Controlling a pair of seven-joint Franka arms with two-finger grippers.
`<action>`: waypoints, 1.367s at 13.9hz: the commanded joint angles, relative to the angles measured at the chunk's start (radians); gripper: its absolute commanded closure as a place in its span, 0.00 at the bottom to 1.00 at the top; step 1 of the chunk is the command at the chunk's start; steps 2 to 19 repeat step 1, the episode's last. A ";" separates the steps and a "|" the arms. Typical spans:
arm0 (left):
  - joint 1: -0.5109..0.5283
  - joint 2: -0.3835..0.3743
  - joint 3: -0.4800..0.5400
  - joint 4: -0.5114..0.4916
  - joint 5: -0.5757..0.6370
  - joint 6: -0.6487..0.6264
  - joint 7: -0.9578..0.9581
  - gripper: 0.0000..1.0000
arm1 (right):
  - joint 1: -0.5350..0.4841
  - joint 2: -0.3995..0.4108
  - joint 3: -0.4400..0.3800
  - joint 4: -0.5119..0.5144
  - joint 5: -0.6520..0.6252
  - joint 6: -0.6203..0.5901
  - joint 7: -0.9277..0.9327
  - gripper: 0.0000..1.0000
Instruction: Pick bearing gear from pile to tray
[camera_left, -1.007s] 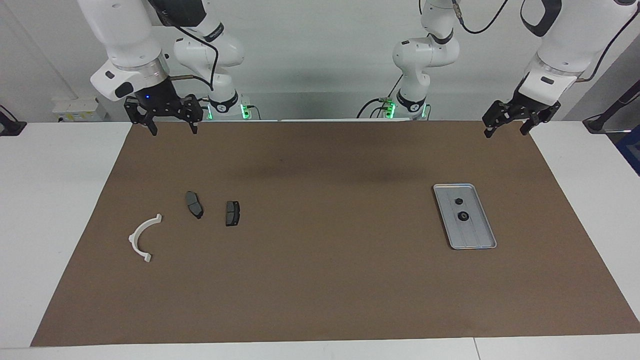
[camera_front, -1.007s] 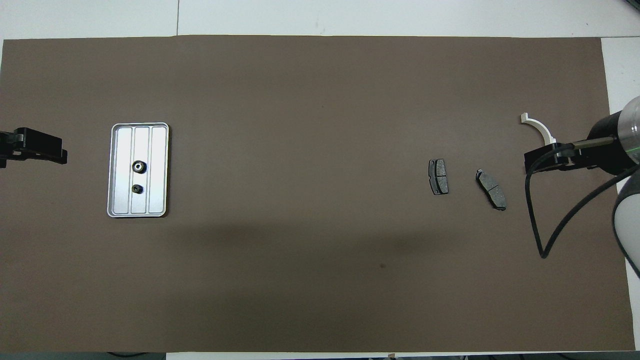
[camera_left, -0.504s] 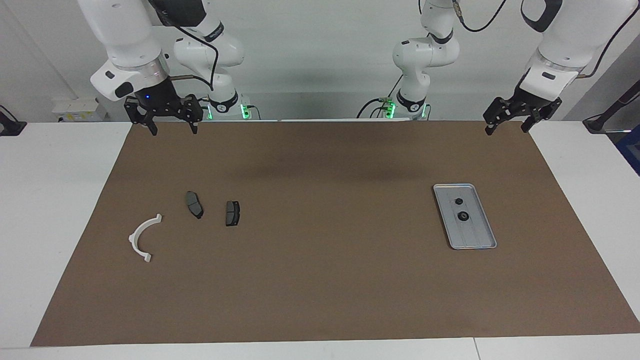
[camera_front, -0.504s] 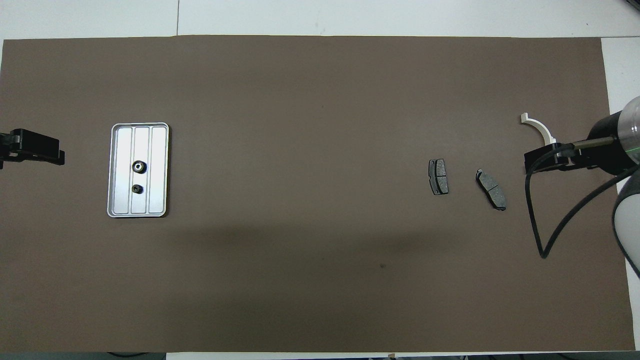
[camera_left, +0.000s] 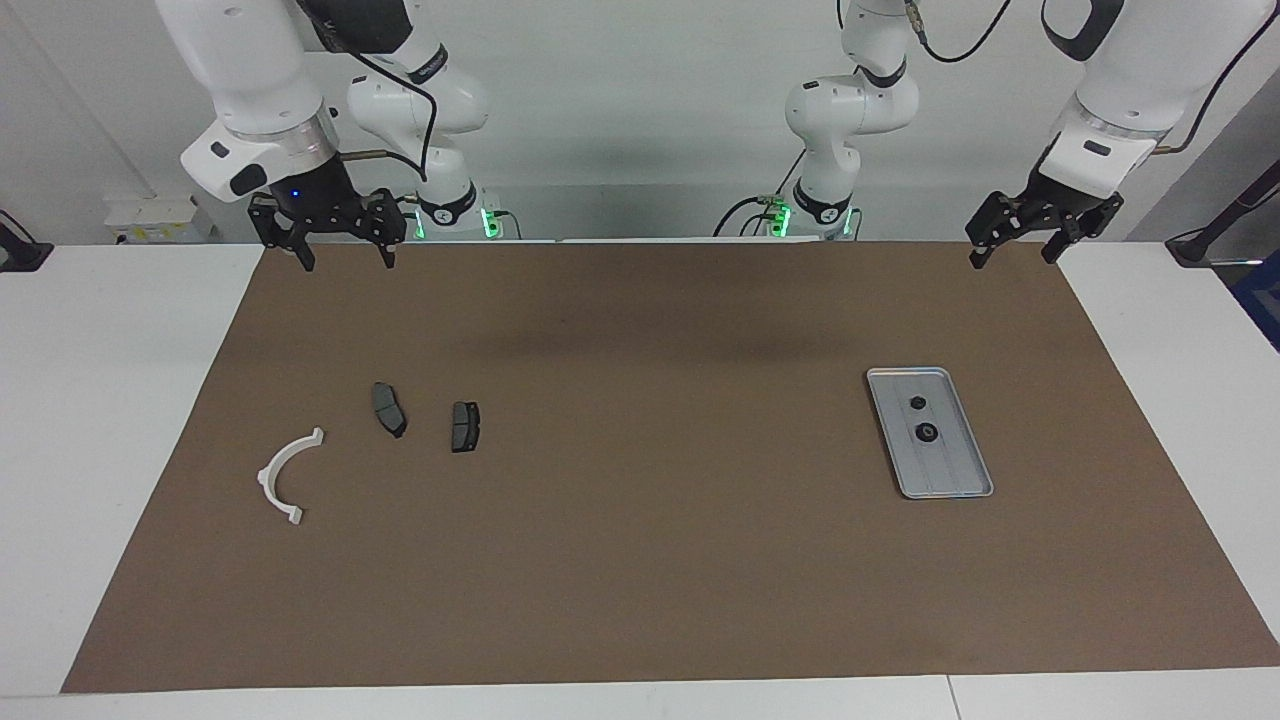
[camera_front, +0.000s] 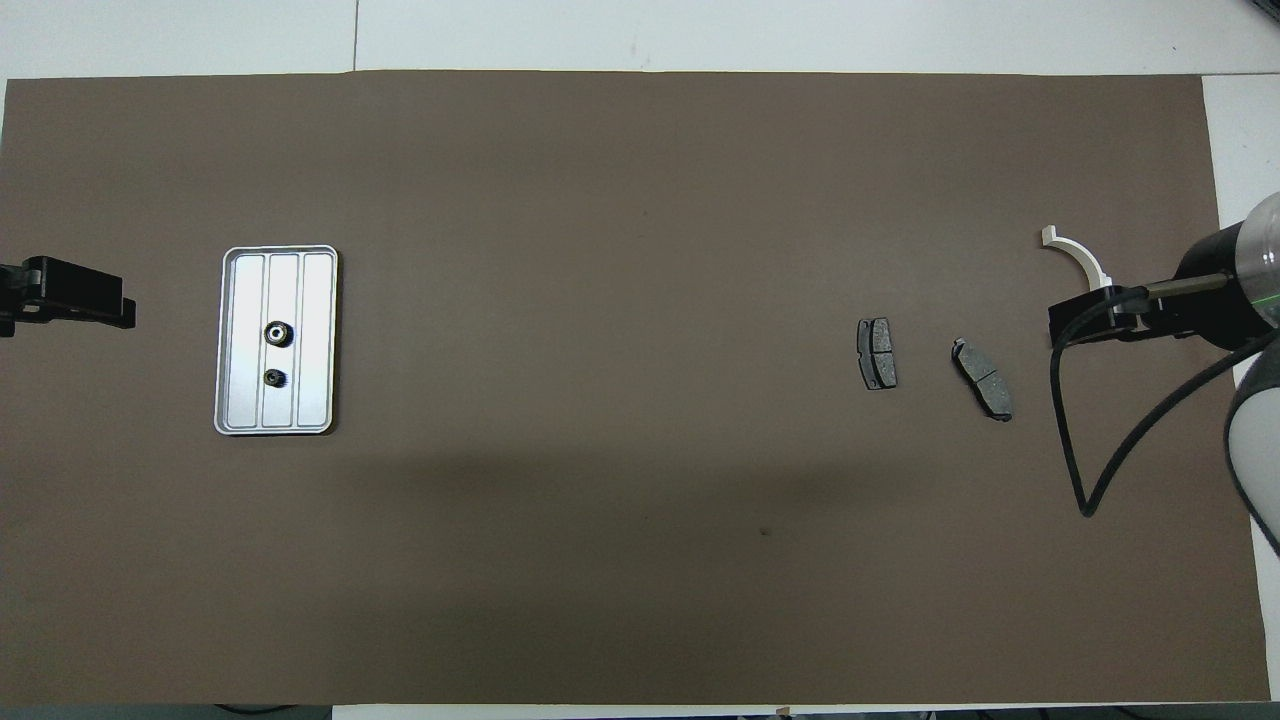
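Silver-grey tray (camera_left: 929, 432) already carries two black gears (camera_left: 926, 432) on its ridged floor; none shows among the brake pads (camera_left: 465, 426) toward the right arm's end. Left gripper (camera_left: 1012, 248) and right gripper (camera_left: 343, 256) hover with jaws apart, empty; best simply to keep clear of the tray.

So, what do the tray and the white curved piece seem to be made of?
The tray looks like metal, probably aluminium: silver-grey, with a soft sheen and pressed ridges along its floor. The white curved piece looks like plastic: an even matt white half-ring with small moulded tabs at its ends. The material cannot be confirmed from these views.
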 joint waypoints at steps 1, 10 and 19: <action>-0.002 -0.027 0.004 -0.034 -0.016 0.026 0.005 0.00 | -0.009 -0.012 -0.003 -0.006 0.028 -0.001 -0.027 0.00; -0.002 -0.027 0.004 -0.034 -0.016 0.026 0.005 0.00 | -0.009 -0.012 -0.003 -0.006 0.028 -0.001 -0.027 0.00; -0.002 -0.027 0.004 -0.034 -0.016 0.026 0.005 0.00 | -0.009 -0.012 -0.003 -0.006 0.028 -0.001 -0.027 0.00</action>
